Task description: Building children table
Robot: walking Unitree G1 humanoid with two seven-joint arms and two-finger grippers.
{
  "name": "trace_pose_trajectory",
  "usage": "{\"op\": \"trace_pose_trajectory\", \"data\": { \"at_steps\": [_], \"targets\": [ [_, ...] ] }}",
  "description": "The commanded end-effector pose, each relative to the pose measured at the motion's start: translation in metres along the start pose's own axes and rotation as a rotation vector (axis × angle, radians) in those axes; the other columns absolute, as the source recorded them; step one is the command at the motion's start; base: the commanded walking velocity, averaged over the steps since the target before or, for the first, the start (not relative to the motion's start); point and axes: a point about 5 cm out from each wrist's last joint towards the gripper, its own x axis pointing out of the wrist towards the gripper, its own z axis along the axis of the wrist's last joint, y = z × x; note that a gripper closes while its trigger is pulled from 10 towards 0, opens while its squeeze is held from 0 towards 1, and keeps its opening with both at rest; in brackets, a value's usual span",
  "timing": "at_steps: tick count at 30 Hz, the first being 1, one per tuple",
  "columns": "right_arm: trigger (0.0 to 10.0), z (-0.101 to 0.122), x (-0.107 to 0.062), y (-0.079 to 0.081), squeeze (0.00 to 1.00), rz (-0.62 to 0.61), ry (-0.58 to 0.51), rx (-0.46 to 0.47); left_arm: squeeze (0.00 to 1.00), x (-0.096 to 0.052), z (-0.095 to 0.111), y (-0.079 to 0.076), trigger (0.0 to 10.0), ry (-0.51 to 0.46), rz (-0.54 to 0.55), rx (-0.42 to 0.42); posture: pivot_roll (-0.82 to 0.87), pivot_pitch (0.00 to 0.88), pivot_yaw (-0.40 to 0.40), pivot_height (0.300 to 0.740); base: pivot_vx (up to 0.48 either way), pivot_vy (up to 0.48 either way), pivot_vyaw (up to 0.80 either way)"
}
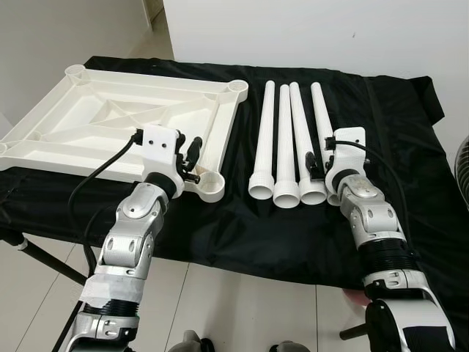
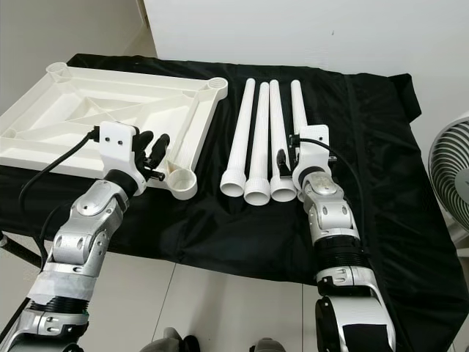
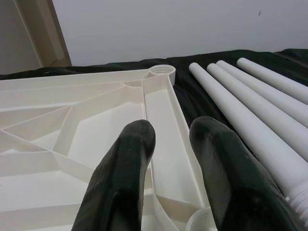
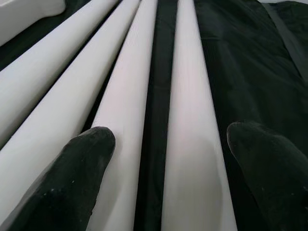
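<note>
A white plastic tabletop point(image 1: 110, 125) lies upside down on the left of the black cloth, with a round leg socket point(image 1: 211, 187) at its near right corner. Several white tube legs point(image 1: 286, 139) lie side by side to its right, wide ends toward me. My left gripper point(image 1: 192, 155) hovers over the tabletop's right rim just behind that socket, open with a narrow gap point(image 3: 171, 130). My right gripper point(image 1: 320, 165) is open wide and straddles the near end of the rightmost leg point(image 4: 192, 96) without closing on it.
The black cloth point(image 1: 256, 227) covers a low table whose front edge is close to my body. A white wall stands right behind it. A fan point(image 2: 451, 176) stands at the far right. Tiled floor lies below.
</note>
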Motion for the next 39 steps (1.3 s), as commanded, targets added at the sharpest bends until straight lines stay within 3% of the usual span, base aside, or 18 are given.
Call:
{"op": "trace_pose_trajectory", "data": {
  "at_steps": [1, 10, 13, 16, 19, 23, 33, 39],
  "targets": [
    [10.0, -0.014, -0.003, -0.007, 0.0, -0.034, 0.055, 0.046, 0.0, -0.002, -0.002, 0.003, 10.0, 0.016, 0.017, -0.001, -0.13, 0.1, 0.081, 0.74, 0.0, 0.0, 0.0],
    [10.0, -0.008, -0.004, -0.02, 0.0, -0.086, 0.018, 0.144, 0.0, -0.002, -0.001, 0.002, 10.0, 0.014, 0.022, -0.008, -0.14, 0.087, 0.08, 0.74, 0.0, 0.0, 0.0],
    [10.0, -0.009, -0.005, -0.021, 0.0, -0.064, 0.051, 0.139, 0.0, -0.002, -0.001, 0.002, 10.0, 0.016, 0.023, -0.009, -0.14, 0.086, 0.08, 0.74, 0.0, 0.0, 0.0],
    [10.0, -0.019, -0.004, -0.021, 0.0, -0.01, 0.178, 0.071, 0.0, -0.002, -0.001, 0.001, 10.0, 0.016, 0.024, -0.009, -0.14, 0.087, 0.078, 0.74, 0.0, 0.0, 0.0],
    [10.0, -0.022, -0.005, -0.022, 0.0, 0.001, 0.216, 0.036, 0.0, -0.001, 0.0, 0.002, 10.0, 0.016, 0.026, -0.009, -0.14, 0.087, 0.078, 0.74, 0.0, 0.0, 0.0],
    [10.0, -0.025, -0.005, -0.022, 0.0, 0.071, 0.299, 0.09, 0.0, -0.002, 0.001, 0.003, 10.0, 0.015, 0.037, -0.013, -0.13, 0.09, 0.072, 0.74, 0.0, 0.0, 0.0],
    [10.0, -0.012, -0.005, -0.028, 0.0, 0.172, 0.355, 0.077, 0.0, -0.004, 0.001, 0.004, 10.0, 0.018, 0.046, -0.02, -0.14, 0.1, 0.072, 0.74, 0.0, 0.0, 0.0],
    [10.0, -0.015, -0.012, -0.029, 0.0, 0.238, 0.47, 0.158, 0.0, -0.004, 0.001, 0.005, 10.0, 0.019, 0.059, -0.025, -0.14, 0.111, 0.066, 0.74, 0.0, 0.0, 0.0]
  ]
}}
